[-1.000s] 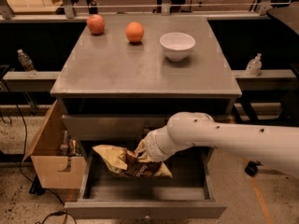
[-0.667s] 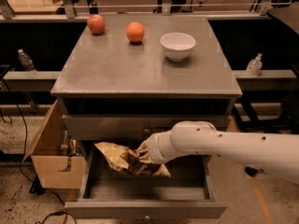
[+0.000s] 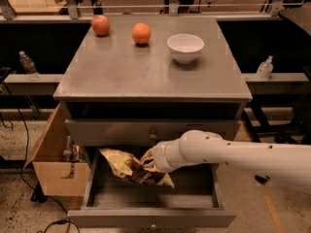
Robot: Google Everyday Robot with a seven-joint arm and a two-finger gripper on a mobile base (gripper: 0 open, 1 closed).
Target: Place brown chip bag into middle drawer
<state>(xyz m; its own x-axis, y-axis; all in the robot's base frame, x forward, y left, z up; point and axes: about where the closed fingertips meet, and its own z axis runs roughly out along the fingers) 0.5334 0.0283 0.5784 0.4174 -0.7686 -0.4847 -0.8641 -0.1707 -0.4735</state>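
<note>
On the desk (image 3: 146,76) stand three things along its far edge: one apple (image 3: 100,24) at the left, one orange (image 3: 141,33) just right of it, and one white bowl (image 3: 185,47) further right. Below the top, one drawer with a round knob (image 3: 152,135) is shut, and one lower drawer (image 3: 194,187) is pulled out toward the near side. The single brown chip bag (image 3: 127,165) lies inside this open drawer, in its left half, tilted with its left end raised. One white arm (image 3: 233,154) reaches in from the right, and its gripper (image 3: 147,158) sits at the bag's right end, against the crinkled foil. The wrist covers most of the gripper, which is slightly open and opening further, and it cannot be told whether it has hold of the bag. The arm is cut off at the right edge, and it hides the right part of the drawer's back. One cardboard box (image 3: 53,178) stands on the floor left of the desk, its contents too dim to make out. Two bottles rest on the ledges behind, one at the left (image 3: 28,63) and one at the right (image 3: 265,68). Compared with the earlier frame, the bag is in much the same spot in the drawer, while the forearm lies a little lower and flatter.
</note>
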